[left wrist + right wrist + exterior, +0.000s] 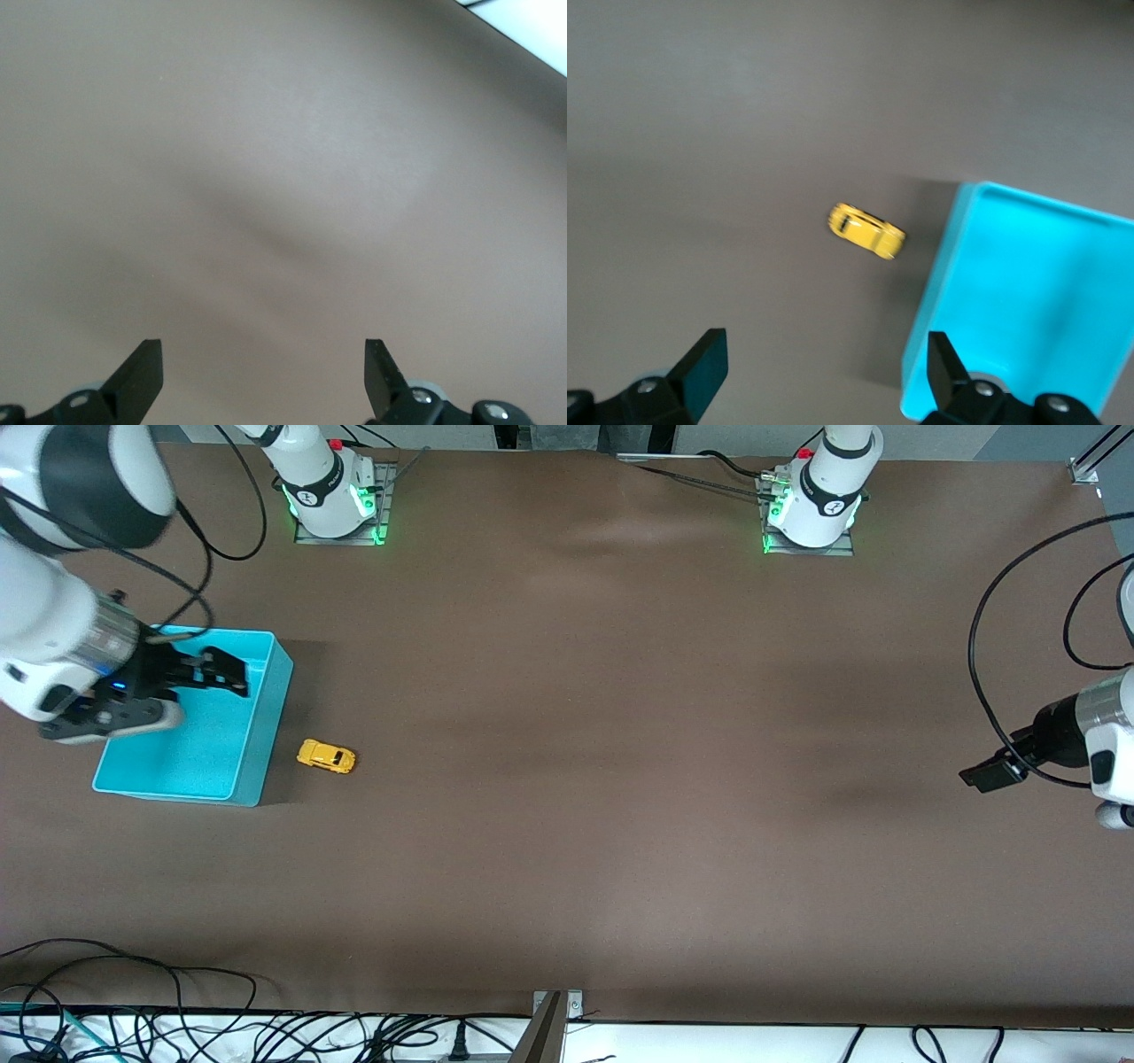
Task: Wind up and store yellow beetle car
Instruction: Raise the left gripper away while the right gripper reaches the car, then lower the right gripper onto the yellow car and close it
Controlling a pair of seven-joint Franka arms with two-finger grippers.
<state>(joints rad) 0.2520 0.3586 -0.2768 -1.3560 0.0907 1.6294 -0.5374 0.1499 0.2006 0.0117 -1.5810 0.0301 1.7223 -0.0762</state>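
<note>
While the yellow beetle car (326,756) sat on its wheels on the brown table (620,779), just beside the turquoise bin (266,717) and toward the right arm's end, neither arm had hold of it. It lay outside the bin, on the side facing the table's middle, so judging by that, winding and storing were both yet to come. Farther from the front camera, the right gripper (221,675) hung over the bin's open interior, its fingers spread wide and pinching nothing, apparently well placed to swing out over the toy. At the left arm's end of the table, well apart from both, the left gripper (997,772) waited over bare tabletop, fingers likewise spread and empty.
</note>
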